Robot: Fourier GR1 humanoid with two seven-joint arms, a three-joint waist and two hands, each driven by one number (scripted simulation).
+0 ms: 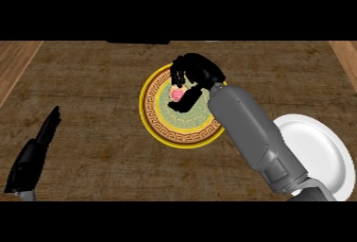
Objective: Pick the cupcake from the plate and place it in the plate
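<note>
From where I stand, the robot's black right hand (197,71) sits over the round green plate (157,127) with a yellow, brown-patterned rim, just toward 12 o'clock of the brown woven-look counter (97,94). Its fingers and thumb curl round the small pink-frosted cupcake (178,95), which rests on that plate's middle, only partly showing inside the grasp. I judge the hand comes from above so it can lift the cake straight off. The grey forearm (251,127) slants down to 5 o'clock, crossing the edge of the plain white plate (317,146) at 4 o'clock, likely the target. The black left hand (35,151) rests at 8 o'clock, fingers straight, out of the way. I count two plates, one cupcake, two hands
</note>
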